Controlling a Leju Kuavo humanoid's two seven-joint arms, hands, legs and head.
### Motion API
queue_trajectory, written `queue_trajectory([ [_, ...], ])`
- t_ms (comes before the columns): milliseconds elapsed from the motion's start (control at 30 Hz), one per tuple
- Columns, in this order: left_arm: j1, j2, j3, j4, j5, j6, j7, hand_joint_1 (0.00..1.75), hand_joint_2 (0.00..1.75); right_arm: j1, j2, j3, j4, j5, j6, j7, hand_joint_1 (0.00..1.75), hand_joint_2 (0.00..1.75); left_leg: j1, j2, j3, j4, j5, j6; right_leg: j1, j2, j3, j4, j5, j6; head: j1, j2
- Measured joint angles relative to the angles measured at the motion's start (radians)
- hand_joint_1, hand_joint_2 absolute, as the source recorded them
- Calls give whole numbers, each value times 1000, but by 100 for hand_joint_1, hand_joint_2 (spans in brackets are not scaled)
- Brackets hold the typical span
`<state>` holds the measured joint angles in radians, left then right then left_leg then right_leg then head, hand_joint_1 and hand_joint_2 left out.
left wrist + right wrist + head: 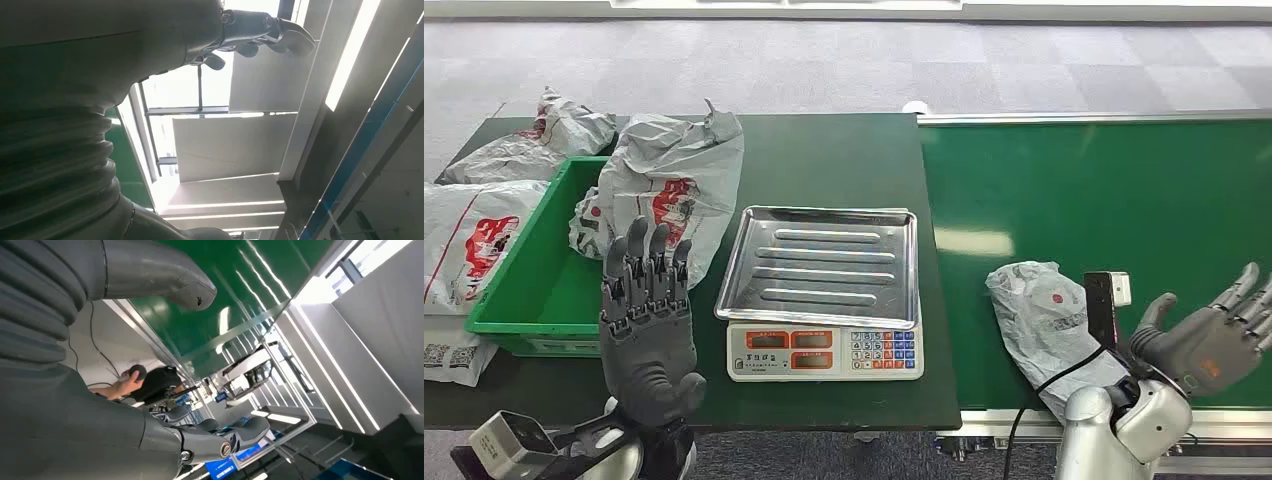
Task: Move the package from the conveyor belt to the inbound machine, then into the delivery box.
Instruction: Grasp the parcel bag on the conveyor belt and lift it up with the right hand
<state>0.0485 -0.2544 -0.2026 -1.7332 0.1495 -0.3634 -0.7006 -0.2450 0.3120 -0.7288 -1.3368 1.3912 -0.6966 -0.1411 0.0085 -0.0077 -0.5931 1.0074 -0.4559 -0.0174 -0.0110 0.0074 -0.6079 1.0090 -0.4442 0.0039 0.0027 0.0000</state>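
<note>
A grey plastic package (1049, 325) lies on the green conveyor belt (1104, 200), near its front edge. My right hand (1209, 335) hovers just right of it, fingers spread and empty; its thumb (165, 282) and fingers (220, 437) stand apart in the right wrist view. The inbound machine is a scale with a steel tray (824, 262) and a keypad (882, 352), and nothing lies on it. My left hand (646, 320) is raised in front of the green delivery box (544, 262), fingers straight up and holding nothing. Its fingers (260, 35) point at the ceiling.
A large grey package (669, 185) leans over the box's right wall. More bagged packages (474, 235) lie left of and behind the box on the dark table (824, 150). A person sits in the distance (150, 382) in the right wrist view.
</note>
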Motion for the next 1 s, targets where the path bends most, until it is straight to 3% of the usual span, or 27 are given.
queue_trajectory([
  [167,1,0,0,-5,-3,0,0,0,175,-9,-11,-7,53,-24,3,25,0,175,0,0,0,0,0,0,0,0,0,0,0,0,0,0],
  [400,6,0,3,-23,-8,-31,-2,0,175,-77,-89,32,342,-113,135,130,0,175,0,0,0,0,0,0,0,0,1,0,0,0,0,0],
  [567,6,0,12,-29,-8,-59,-2,0,175,-126,-132,80,504,-105,150,143,0,175,0,-2,0,0,1,0,0,-1,1,0,0,0,0,0],
  [1000,6,-2,32,-33,-11,-87,-2,0,175,-135,-171,133,605,-146,221,119,0,175,0,-2,0,0,1,0,0,-1,1,0,0,0,0,0],
])
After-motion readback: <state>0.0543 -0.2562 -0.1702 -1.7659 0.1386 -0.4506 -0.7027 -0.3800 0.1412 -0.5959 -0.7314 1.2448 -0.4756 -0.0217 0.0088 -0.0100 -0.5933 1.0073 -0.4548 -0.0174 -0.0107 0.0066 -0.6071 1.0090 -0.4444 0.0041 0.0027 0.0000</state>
